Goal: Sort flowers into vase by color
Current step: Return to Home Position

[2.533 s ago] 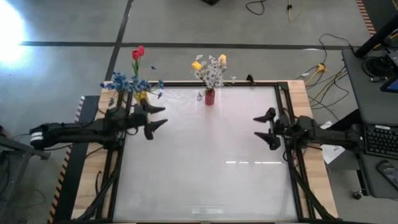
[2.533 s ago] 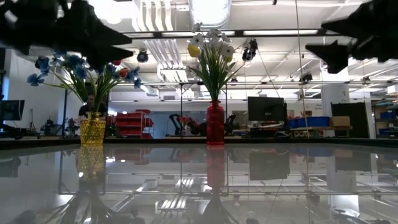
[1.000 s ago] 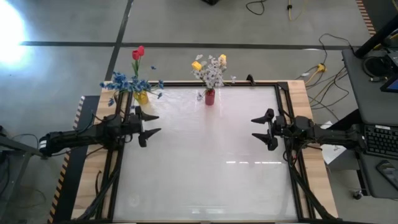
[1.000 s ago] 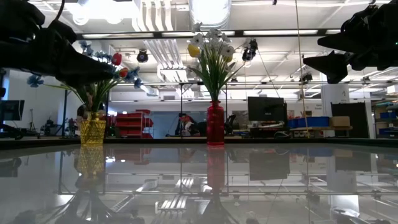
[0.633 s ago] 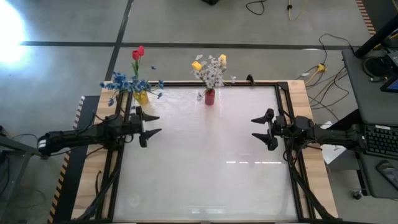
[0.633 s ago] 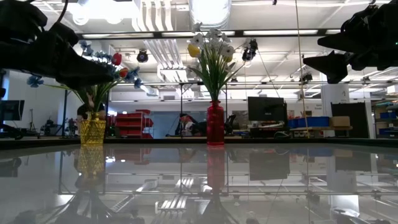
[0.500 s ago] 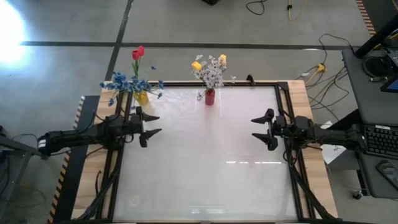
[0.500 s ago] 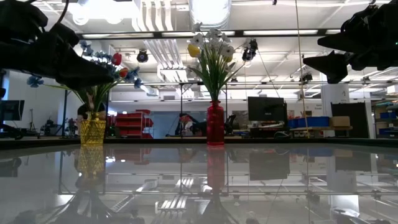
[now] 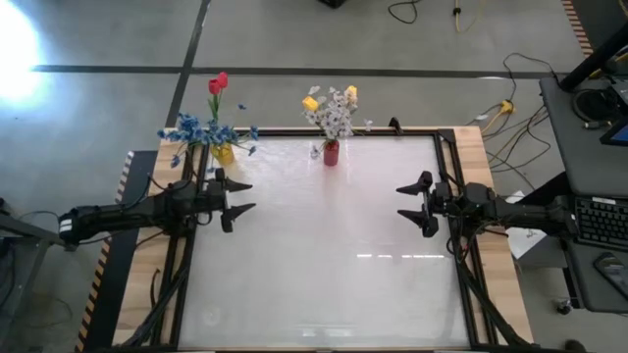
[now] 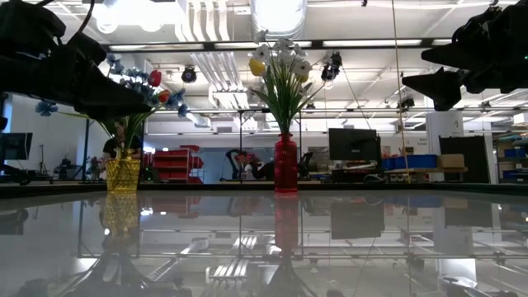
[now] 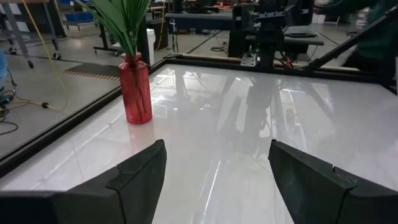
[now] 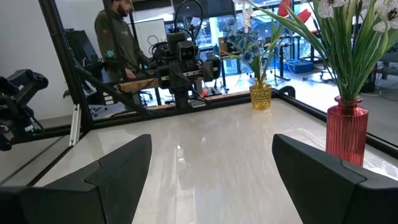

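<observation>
A red vase [image 9: 332, 153] stands at the table's far edge with white sprays and yellow tulip heads [image 9: 331, 108] upright in it; it shows in the low view [image 10: 285, 163] and both wrist views [image 11: 136, 90] [image 12: 346, 127]. A yellow vase [image 9: 224, 153] at the far left corner holds blue clusters [image 9: 200, 129] and red tulip buds [image 9: 217, 84]. My left gripper [image 9: 238, 197] hovers open and empty at the table's left side, near side of the yellow vase. My right gripper [image 9: 413, 204] hovers open and empty at the right side.
The glossy white tabletop [image 9: 324, 255] has a black frame rim. A person [image 12: 119, 43] stands beyond the table's left side behind the left arm. Cables and a desk with a keyboard [image 9: 596, 221] lie off the table's right side.
Over the last second both arms stay still and the flowers and vases keep their places. Before that, the left gripper drew back toward the table's left and near side, away from the yellow vase.
</observation>
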Robot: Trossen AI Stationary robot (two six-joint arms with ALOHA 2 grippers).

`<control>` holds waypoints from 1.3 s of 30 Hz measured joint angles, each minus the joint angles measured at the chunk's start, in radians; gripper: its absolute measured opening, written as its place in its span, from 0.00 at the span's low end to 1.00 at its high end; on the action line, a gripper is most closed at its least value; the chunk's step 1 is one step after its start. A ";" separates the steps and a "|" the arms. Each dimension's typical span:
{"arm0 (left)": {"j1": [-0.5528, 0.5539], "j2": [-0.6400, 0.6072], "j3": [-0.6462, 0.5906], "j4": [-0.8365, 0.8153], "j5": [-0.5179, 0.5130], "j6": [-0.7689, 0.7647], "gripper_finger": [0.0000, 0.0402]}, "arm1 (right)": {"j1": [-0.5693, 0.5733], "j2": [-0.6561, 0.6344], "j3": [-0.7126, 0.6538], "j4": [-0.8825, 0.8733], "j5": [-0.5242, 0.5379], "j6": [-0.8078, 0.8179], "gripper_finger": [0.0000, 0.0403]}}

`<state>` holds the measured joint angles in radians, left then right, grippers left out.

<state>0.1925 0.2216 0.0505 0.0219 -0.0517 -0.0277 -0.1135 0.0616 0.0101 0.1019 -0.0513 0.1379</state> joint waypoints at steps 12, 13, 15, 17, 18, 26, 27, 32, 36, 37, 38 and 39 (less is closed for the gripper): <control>0.000 0.016 0.000 0.000 0.001 0.000 0.67 | 0.000 0.000 0.000 0.000 0.000 0.000 0.81; 0.000 0.017 0.000 0.000 0.001 0.000 0.67 | 0.000 0.000 0.000 0.000 0.000 0.000 0.81; 0.000 0.020 0.000 0.000 0.001 0.000 0.67 | 0.000 0.000 0.000 0.000 0.000 0.000 0.81; 0.000 0.023 0.000 0.000 0.006 0.000 0.67 | 0.000 0.000 0.000 0.000 0.000 0.000 0.81; 0.000 0.024 0.000 0.000 0.006 0.000 0.67 | 0.000 0.000 0.000 0.000 0.000 0.000 0.81; 0.000 0.036 0.000 0.000 0.006 0.000 0.67 | 0.000 0.000 0.000 0.000 0.000 0.000 0.81; 0.000 0.037 0.000 0.000 0.006 0.000 0.67 | 0.000 0.000 0.000 0.000 0.000 0.000 0.81; 0.000 0.042 0.000 0.000 0.005 0.000 0.67 | 0.000 0.000 0.000 0.000 0.000 0.000 0.81; 0.000 0.047 0.000 0.000 0.005 0.000 0.67 | 0.000 0.000 0.000 0.000 0.000 0.000 0.81; 0.000 0.048 0.000 0.000 0.005 0.000 0.67 | 0.000 0.000 0.000 0.000 0.000 0.000 0.81; 0.000 0.048 0.000 0.000 0.004 0.000 0.67 | 0.000 0.000 0.000 0.000 0.000 0.000 0.81; 0.000 0.048 0.000 0.000 0.004 0.000 0.67 | 0.000 0.000 0.000 0.000 0.000 0.000 0.81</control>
<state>0.1925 0.2695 0.0502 0.0222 -0.0475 -0.0280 -0.1135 0.0616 0.0101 0.1019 -0.0511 0.1379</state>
